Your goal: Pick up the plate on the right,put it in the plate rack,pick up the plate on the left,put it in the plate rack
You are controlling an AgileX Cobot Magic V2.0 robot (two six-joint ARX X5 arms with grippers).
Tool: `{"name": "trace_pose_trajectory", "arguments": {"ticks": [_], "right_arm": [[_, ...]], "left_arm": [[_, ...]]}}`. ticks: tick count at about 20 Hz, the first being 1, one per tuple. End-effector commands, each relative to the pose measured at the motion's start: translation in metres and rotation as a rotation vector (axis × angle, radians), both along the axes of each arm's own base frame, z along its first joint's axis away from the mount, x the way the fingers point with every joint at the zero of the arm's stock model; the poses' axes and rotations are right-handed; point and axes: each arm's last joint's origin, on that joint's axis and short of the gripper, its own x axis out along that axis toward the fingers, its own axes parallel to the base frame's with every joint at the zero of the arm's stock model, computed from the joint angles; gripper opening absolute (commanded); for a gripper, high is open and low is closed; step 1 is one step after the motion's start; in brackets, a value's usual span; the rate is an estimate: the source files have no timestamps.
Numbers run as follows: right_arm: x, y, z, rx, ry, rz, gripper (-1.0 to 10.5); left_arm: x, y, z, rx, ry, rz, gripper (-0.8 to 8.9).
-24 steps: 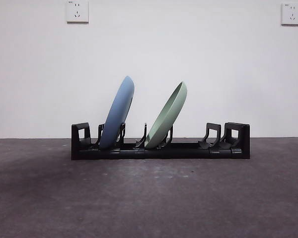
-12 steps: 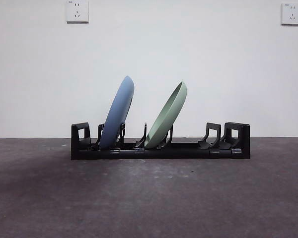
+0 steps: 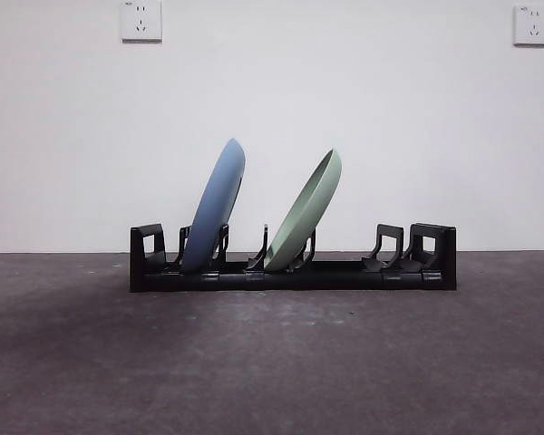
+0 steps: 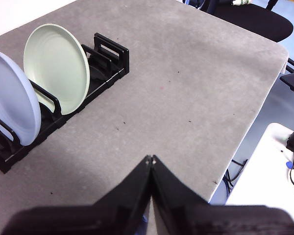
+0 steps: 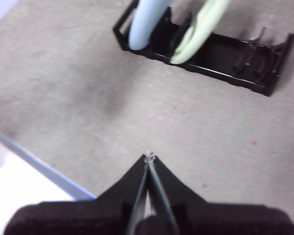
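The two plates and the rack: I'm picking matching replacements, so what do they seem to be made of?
The blue plate and the green plate look like matte plastic or melamine: flat pastel colour, soft sheen, no glaze glare; ceramic cannot be ruled out. The plate rack looks like moulded black plastic: thin curved prongs, blocky hollow ends, a dull gloss on its edges.

Grey, mottled table (image 3: 272,362) with a rounded corner, seen level from the front and from above in both wrist views. Directly on it, one long low black rack (image 3: 293,272), set well back toward the white wall and lying crosswise in the front view. Blocky ends, curved prongs between. Surface otherwise bare apart from small dark specks and a faint pink mark. Beyond the edge, floor and a chair.
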Motion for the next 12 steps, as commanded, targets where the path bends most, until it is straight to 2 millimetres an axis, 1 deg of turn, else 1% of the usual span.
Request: {"name": "trace_pose_trajectory", "arguments": {"ticks": [1, 6, 9, 11, 12], "right_arm": [[0.004, 0.001, -0.005, -0.049, 0.024, -0.025, 0.0], [0.019, 0.005, -0.01, -0.111, 0.046, -0.071, 0.0], [0.029, 0.007, -0.014, -0.154, 0.058, -0.102, 0.0], [0.035, 0.01, -0.017, -0.167, 0.075, -0.105, 0.0], [0.039, 0.011, -0.018, -0.173, 0.086, -0.104, 0.0]], "left_arm": [[0.002, -0.002, -0.003, 0.007, 0.009, 0.0, -0.04], [0.007, -0.007, -0.006, 0.022, 0.025, -0.001, -0.04], [0.013, -0.012, -0.008, 0.063, 0.01, -0.019, -0.04], [0.017, -0.012, -0.006, 0.067, -0.032, 0.034, -0.04], [0.019, -0.012, -0.003, 0.065, -0.094, 0.061, -0.04]]}}
